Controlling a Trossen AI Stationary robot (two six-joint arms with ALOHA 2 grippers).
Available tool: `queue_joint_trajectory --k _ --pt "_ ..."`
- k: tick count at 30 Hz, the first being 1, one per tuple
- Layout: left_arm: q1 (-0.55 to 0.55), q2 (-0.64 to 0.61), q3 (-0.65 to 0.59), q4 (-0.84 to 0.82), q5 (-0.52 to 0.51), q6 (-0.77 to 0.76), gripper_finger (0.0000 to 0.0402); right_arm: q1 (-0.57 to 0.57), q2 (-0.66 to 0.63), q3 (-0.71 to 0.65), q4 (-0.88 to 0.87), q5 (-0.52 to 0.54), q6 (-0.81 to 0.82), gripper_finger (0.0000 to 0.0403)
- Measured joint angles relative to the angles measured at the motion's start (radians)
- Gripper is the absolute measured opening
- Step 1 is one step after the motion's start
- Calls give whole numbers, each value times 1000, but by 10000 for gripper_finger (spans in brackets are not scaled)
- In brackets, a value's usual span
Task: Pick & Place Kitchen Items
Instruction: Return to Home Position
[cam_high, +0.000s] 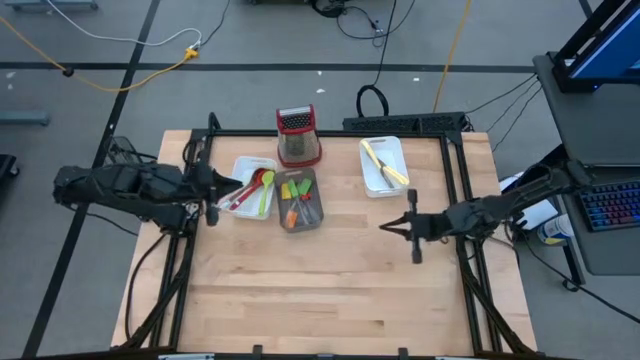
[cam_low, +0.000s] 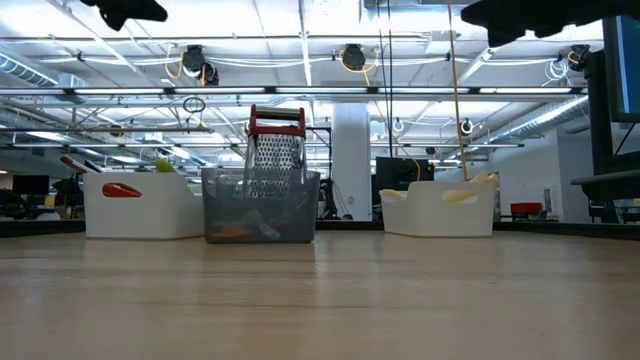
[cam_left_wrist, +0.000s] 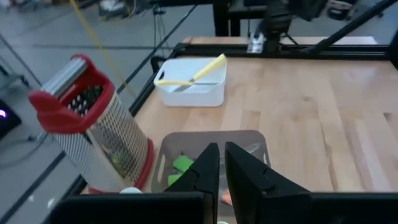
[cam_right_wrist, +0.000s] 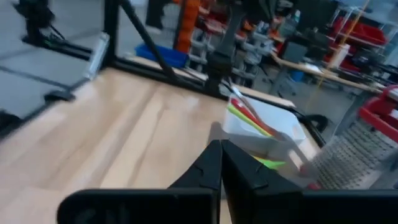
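Observation:
A white tray (cam_high: 252, 185) at the table's far left holds red and green spoons (cam_high: 262, 187). Next to it a grey tray (cam_high: 300, 201) holds small green and orange spatulas (cam_left_wrist: 181, 164). Another white tray (cam_high: 383, 165) at the far right holds yellow utensils (cam_left_wrist: 198, 73). My left gripper (cam_high: 230, 190) hovers shut over the left white tray's edge, holding nothing; in its wrist view (cam_left_wrist: 222, 167) the fingertips point over the grey tray. My right gripper (cam_high: 384, 225) hangs shut and empty above bare wood, right of the grey tray, pointing toward it (cam_right_wrist: 221, 163).
A metal box grater (cam_high: 298, 135) with a red top stands upright at the far edge, just behind the grey tray. The black frame rails (cam_high: 330, 133) run round the table. Bare wood (cam_high: 320, 290) fills the near half of the table.

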Motion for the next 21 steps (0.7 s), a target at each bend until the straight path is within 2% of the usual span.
queue_joint_trajectory --k 10,21 --pt "-62 -57 -39 19 43 157 33 -97 -258 -170 0 -24 24 0" --pt "-93 -292 -344 210 43 156 33 -124 -513 -329 3 -63 53 0"
